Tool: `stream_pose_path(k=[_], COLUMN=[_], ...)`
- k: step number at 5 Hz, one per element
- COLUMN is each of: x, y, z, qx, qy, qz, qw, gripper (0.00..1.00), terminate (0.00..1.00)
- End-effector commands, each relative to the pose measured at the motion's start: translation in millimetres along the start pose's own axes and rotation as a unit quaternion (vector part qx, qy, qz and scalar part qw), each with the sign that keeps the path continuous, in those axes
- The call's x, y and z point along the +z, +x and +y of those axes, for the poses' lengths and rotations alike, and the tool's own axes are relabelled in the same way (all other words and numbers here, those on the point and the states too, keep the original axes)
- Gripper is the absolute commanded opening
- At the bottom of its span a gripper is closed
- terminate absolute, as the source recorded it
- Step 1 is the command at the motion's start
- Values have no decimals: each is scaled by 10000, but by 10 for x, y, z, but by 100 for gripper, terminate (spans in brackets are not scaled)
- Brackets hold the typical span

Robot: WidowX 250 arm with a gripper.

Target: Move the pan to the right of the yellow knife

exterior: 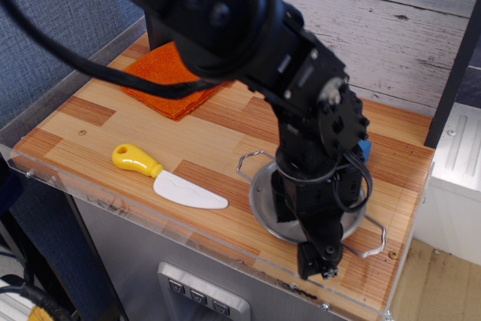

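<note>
The pan (pixel 264 199) is a shiny steel bowl with two wire loop handles. It lies flat on the wooden table near the front right, to the right of the yellow knife (pixel 167 179). The knife lies at the front left, yellow handle to the left and white blade pointing right, a short gap from the pan. My black gripper (pixel 319 259) reaches down over the pan, and its narrow fingers look open around the pan's front rim. My arm hides much of the bowl's middle.
An orange cloth (pixel 168 79) lies folded at the back left. A small blue block (pixel 364 148) peeks out behind my arm at the right. The table's front edge (pixel 225 249) has a clear plastic lip, close to the gripper.
</note>
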State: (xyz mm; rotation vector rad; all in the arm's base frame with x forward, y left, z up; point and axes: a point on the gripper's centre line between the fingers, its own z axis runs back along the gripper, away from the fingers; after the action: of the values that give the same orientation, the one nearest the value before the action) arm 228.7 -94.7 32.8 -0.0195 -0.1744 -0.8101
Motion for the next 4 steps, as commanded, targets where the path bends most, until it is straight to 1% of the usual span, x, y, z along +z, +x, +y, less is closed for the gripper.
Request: stream_pose_path(k=[1, 2, 3, 4], x=[821, 1133, 1411, 1411], y=[244, 271, 230, 230], z=[171, 231, 312, 312], qx=[527, 699, 933, 933], qy=[61, 79, 522, 522], qz=[-900, -1224, -1549, -1549], qw=[9945, 9900, 9821, 9821], gripper=[100, 100, 100, 100], terminate=[0, 0, 0, 0])
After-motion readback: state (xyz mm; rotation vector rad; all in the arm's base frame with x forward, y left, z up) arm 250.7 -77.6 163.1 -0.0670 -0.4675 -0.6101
